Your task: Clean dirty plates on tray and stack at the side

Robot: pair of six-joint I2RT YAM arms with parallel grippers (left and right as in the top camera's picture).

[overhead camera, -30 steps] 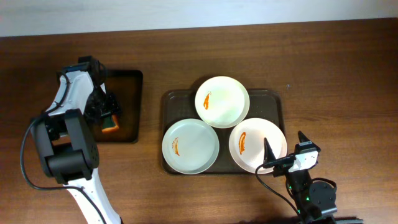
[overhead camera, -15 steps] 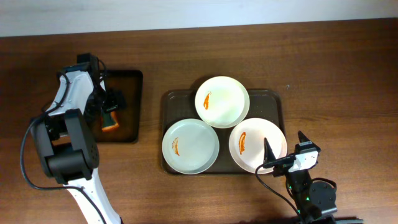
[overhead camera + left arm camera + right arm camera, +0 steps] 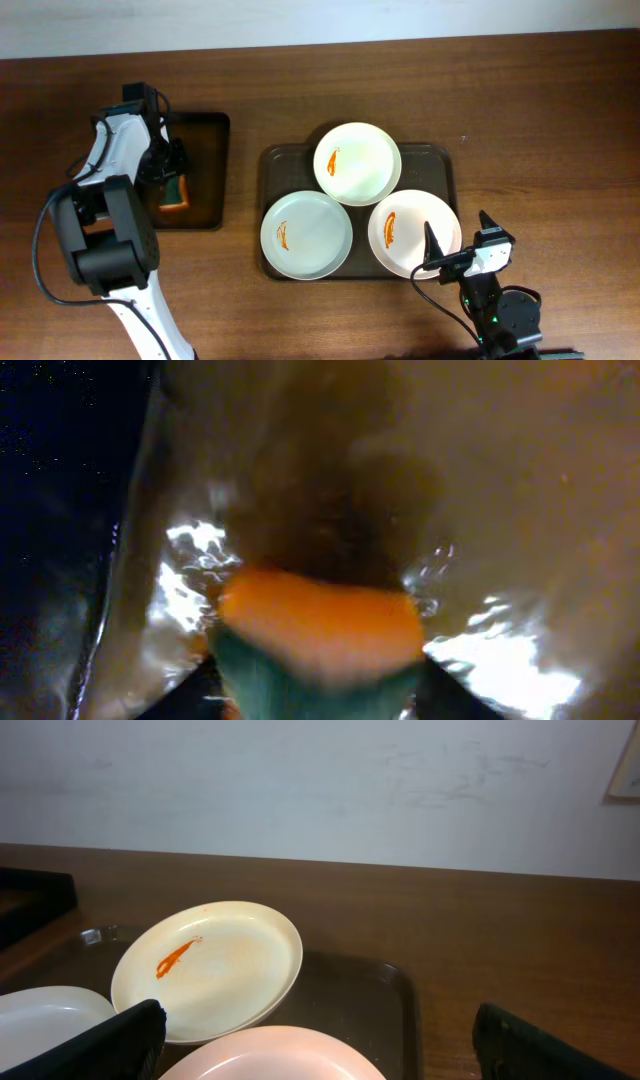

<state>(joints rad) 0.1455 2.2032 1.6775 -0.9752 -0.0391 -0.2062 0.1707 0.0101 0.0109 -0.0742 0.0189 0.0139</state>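
Three white plates, each with an orange smear, lie on the dark brown tray: one at the back, one at the front left, one at the front right. My right gripper is open and empty, just in front of the front right plate; the right wrist view shows that plate between its fingers and the back plate beyond. My left gripper is down in the small black tray, partly open around an orange and green sponge, which fills the left wrist view.
The smaller black tray sits at the left of the table, its wet shiny floor under the sponge. Bare wooden table lies right of the brown tray and between the two trays.
My left gripper has shifted slightly over the sponge in the black tray, and the sponge has turned and moved a little. The right arm and the plates have not moved.
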